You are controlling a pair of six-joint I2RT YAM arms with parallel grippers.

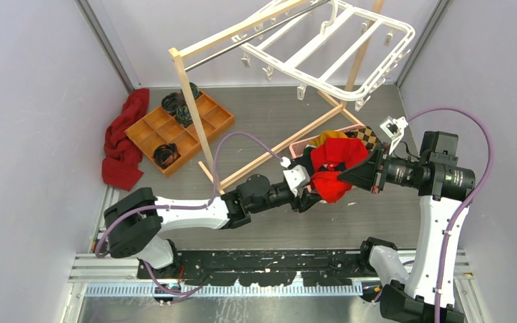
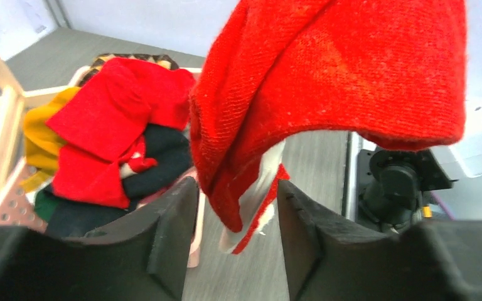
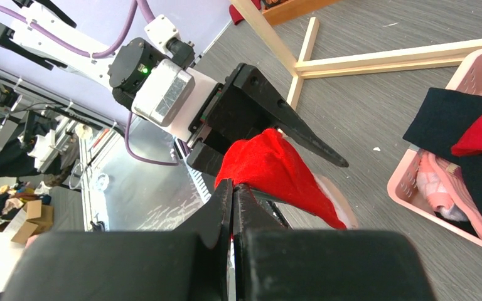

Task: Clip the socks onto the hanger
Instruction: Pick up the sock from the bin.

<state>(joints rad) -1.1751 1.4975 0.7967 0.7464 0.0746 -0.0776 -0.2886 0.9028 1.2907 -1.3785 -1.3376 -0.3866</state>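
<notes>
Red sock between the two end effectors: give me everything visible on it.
The sock is bright red knit, limp, with white showing at its cuff end. The right end effector is shut on one end, holding it in the air near the pink basket. Its cuff end droops between the open jaws of the left end effector.

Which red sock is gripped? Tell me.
The sock pinched in the right gripper, hanging between the open fingers of the left gripper. The other red socks lie loose in the basket.
</notes>
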